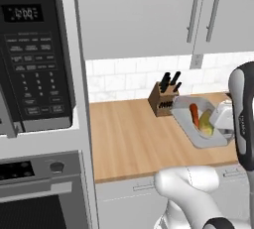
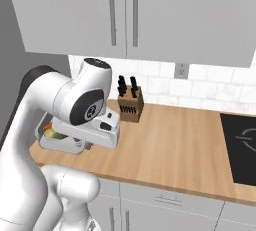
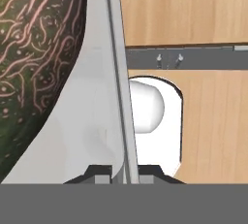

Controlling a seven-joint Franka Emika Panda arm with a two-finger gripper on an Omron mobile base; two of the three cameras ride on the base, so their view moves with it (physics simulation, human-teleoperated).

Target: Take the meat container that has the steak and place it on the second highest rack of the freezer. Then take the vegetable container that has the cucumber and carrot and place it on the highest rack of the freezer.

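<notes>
Fingers [image 3: 123, 172] clamped on the vegetable tray's [image 1: 184, 115] rim, cucumber [image 3: 34, 63] and carrot [image 1: 194, 114] aboard; lift level off the worktop [image 1: 134, 139], slowly.

Grey container [image 1: 184, 116] w/ orange-red carrot [image 1: 194, 114], green-yellow cucumber [image 1: 206, 129]; close up, cucumber's dk green w/ pinkish veins. Light wood counter [image 1: 129, 139].

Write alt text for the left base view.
A grey vegetable container holding a carrot and a cucumber is gripped at its right rim by the robot's gripper, above a wooden counter. A knife block stands behind it; a black microwave sits at left.
</notes>
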